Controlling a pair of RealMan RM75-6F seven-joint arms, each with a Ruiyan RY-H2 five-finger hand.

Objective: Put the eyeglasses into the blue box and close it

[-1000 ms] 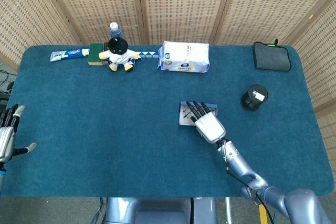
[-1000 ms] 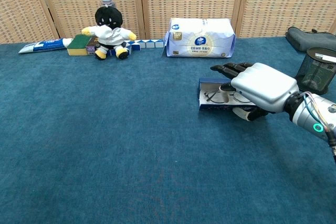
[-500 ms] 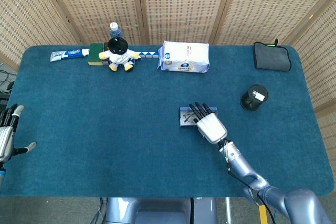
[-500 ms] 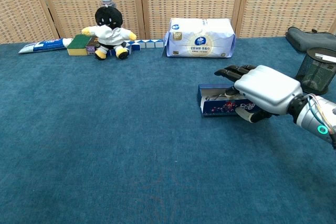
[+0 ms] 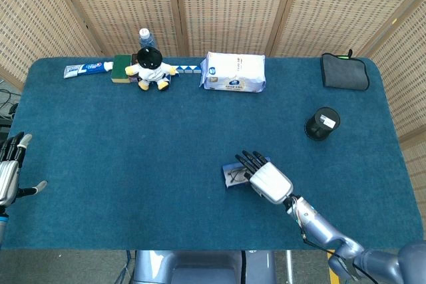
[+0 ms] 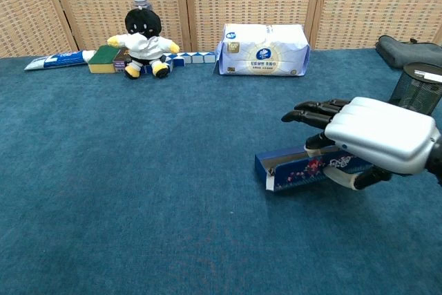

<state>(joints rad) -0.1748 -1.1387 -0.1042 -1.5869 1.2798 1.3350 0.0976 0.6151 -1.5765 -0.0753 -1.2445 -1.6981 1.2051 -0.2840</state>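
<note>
The blue box (image 5: 231,175) (image 6: 298,173) lies in my right hand (image 5: 269,181) (image 6: 378,137), tilted, with its open side facing up. The fingers (image 6: 314,112) reach over its top while the thumb sits under its near side. In the head view the eyeglasses (image 5: 235,176) show as thin dark frames inside the box; the chest view hides them. The lid stands open. My left hand (image 5: 8,172) rests at the table's left edge with its fingers apart, holding nothing.
Along the far edge sit a toothpaste tube (image 5: 85,68), a sponge (image 5: 121,68), a water bottle (image 5: 144,34), a plush toy (image 5: 150,68) and a tissue pack (image 5: 233,72). A black mesh cup (image 5: 322,124) and a dark pouch (image 5: 344,71) are at the right.
My right hand has drawn the blue box toward the near edge and slightly left, and the box now sits tilted in its grip. The left hand has not moved.
</note>
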